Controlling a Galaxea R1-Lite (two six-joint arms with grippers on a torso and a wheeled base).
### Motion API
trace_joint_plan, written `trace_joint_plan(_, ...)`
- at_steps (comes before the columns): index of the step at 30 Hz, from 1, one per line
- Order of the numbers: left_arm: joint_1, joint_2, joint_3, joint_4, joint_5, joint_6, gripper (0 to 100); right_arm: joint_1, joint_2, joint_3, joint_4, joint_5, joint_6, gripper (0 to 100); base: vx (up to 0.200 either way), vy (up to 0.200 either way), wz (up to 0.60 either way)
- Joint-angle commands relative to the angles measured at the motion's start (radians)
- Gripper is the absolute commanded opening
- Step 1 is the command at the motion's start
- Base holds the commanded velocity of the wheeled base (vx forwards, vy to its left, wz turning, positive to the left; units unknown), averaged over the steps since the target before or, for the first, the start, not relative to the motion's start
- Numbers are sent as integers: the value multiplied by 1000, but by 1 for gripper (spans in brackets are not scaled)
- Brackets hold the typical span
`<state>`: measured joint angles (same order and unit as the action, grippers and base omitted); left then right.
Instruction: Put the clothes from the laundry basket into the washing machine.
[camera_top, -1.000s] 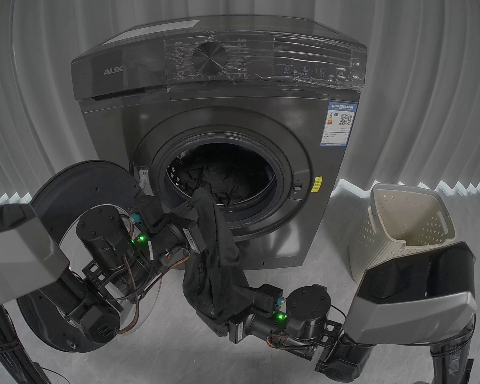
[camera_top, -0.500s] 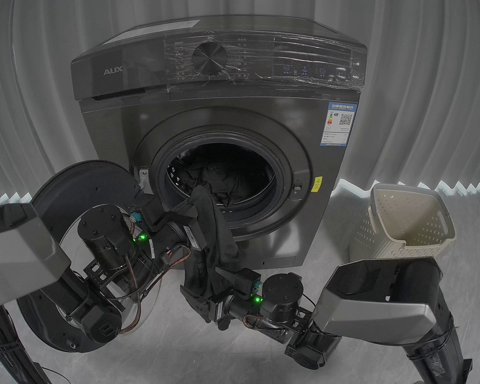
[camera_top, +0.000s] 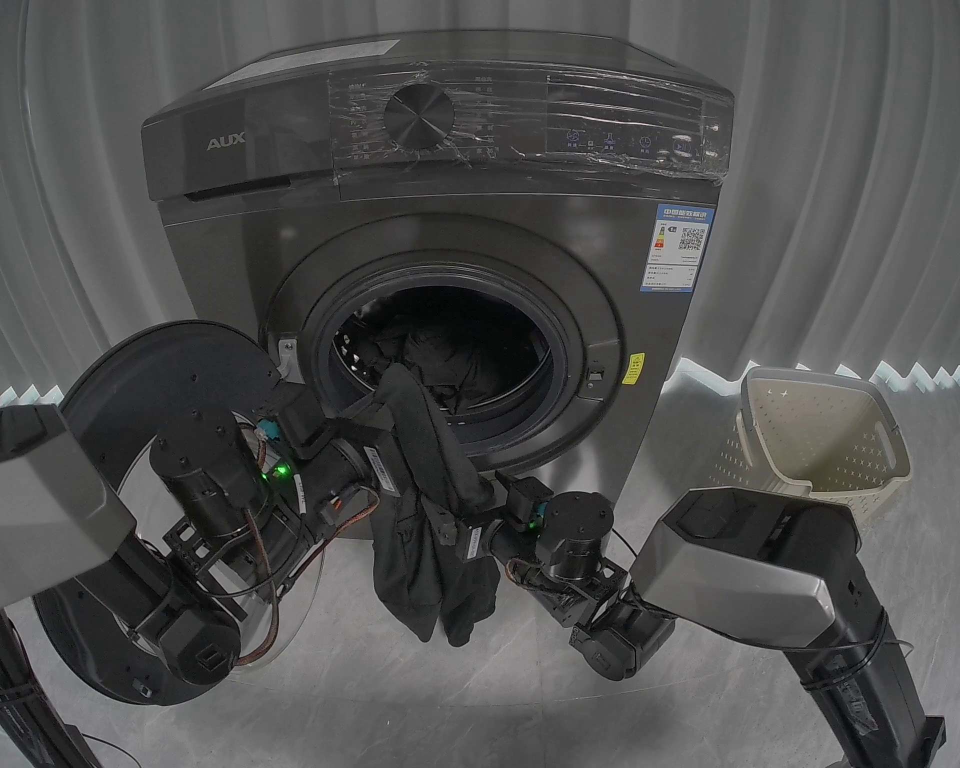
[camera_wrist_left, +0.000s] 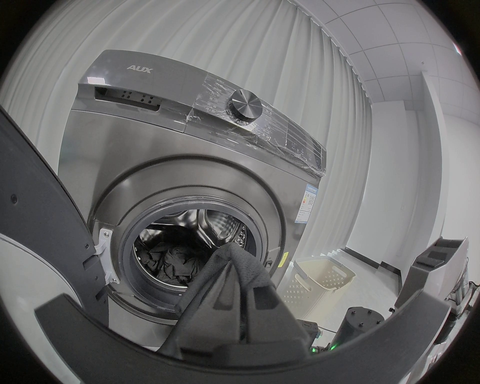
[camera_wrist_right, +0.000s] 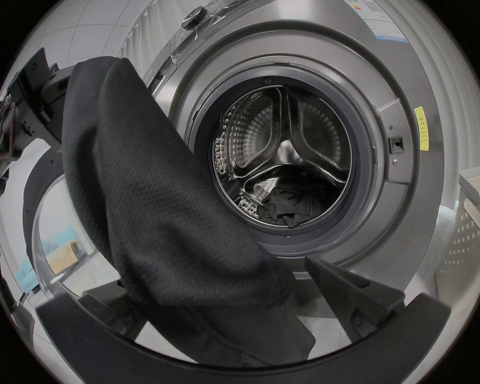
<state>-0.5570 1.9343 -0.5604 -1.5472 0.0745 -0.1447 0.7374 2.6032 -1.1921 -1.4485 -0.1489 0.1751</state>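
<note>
Holding black garment (camera_top: 430, 520) just before washing machine (camera_top: 430, 200) mouth, tail dangling over floor (camera_top: 350, 700) | pinching top end in left gripper (camera_wrist_left: 241, 265), jaws closed | cradling middle on right gripper (camera_top: 462, 535), jaws spread under cloth | laundry basket (camera_top: 820, 430) well right.

Ahead of the left gripper (camera_wrist_left: 239, 280) fingers the drum mouth (camera_top: 565, 335) is wide open, loads of room over the dark clothes (camera_wrist_right: 292, 202) lying low inside. Main blocker is the black garment (camera_top: 430, 540), draped over the fingers of the 2 grippers and hanging down in front of the lower rim. The open door (camera_top: 150, 400) walls off the left of the left fingers. The laundry basket (camera_top: 830, 440) sits well off to the right of the right gripper (camera_top: 452, 530) fingers.
</note>
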Motion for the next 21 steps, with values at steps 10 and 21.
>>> trace_joint_plan(10,17,25,-39,-1,42,0,0,72,-51,347,-104,173,-5,100,0,0,0)
trace_joint_plan(21,22,42,-110,24,61,2,0,26,-54,221,7,239,1,100,0,0,0)
